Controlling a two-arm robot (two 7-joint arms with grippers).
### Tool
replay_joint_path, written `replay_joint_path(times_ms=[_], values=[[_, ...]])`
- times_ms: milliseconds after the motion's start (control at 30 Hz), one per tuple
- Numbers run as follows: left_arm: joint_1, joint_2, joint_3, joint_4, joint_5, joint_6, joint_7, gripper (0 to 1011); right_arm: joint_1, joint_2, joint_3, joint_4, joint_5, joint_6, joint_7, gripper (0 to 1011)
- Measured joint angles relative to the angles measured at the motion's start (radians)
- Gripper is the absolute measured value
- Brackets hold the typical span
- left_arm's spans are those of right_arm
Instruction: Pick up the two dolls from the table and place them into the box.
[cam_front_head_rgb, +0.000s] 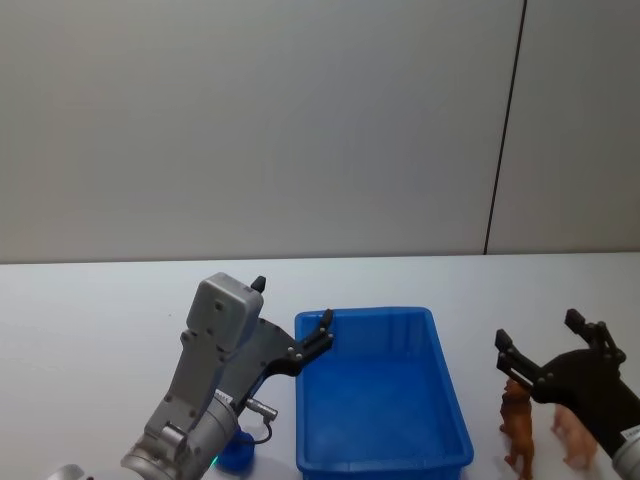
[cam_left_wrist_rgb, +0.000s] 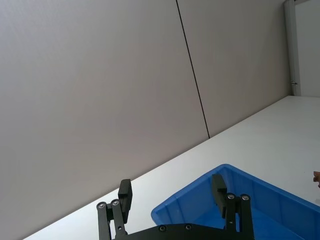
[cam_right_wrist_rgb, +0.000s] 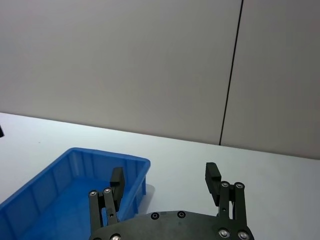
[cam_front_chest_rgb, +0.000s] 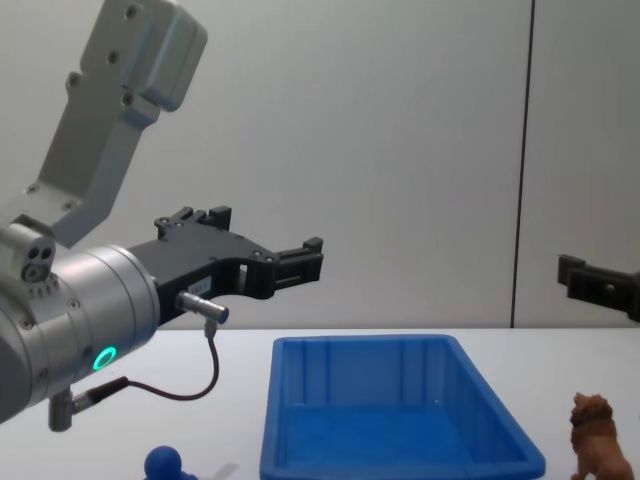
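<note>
You're at the start: no doll is picked and the blue bin (cam_front_head_rgb: 380, 400) sits mid-table with a bare floor as far as you can see.

Left gripper (cam_front_head_rgb: 292, 302) hangs above the bin's left rim, jaws wide apart, nothing between them. Right gripper (cam_front_head_rgb: 538, 332) hovers right of the bin, also spread wide and empty.

Three toys are out, not two. The brown lion (cam_front_head_rgb: 518, 425) stands upright just right of the bin, under the right gripper. A pale pinkish animal (cam_front_head_rgb: 573, 435) stands just beside it, farther right. A dark blue round-headed figure (cam_front_head_rgb: 237, 455) sits near the bin's front-left corner, mostly hidden under the left arm.

Next move, as I read it: drop the right gripper onto the lion, the closer grab. The pale animal is close enough that a wide jaw could knock it, so come in straight from above. For the blue figure you'll need to pull the left arm back and down first.

White table (cam_front_head_rgb: 80, 320) is plain and flat. Behind it is a grey panelled wall (cam_front_head_rgb: 250, 120) with one dark vertical seam (cam_front_head_rgb: 505, 130).
</note>
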Motion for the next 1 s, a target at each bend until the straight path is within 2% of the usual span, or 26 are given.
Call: replay_joint_path(times_ms=[500,700,1000], values=[[0.000,0.000,0.000,0.000,0.000,0.000,0.000,1001,-0.011,-0.003,0.014,0.030,0.002,0.064,-0.088,998],[0.000,0.000,0.000,0.000,0.000,0.000,0.000,1001,-0.015,-0.008,0.017,0.052,-0.010,0.103,-0.131,998],[0.000,0.000,0.000,0.000,0.000,0.000,0.000,1002,-0.019,-0.015,0.019,0.090,-0.026,0.134,-0.160,998]])
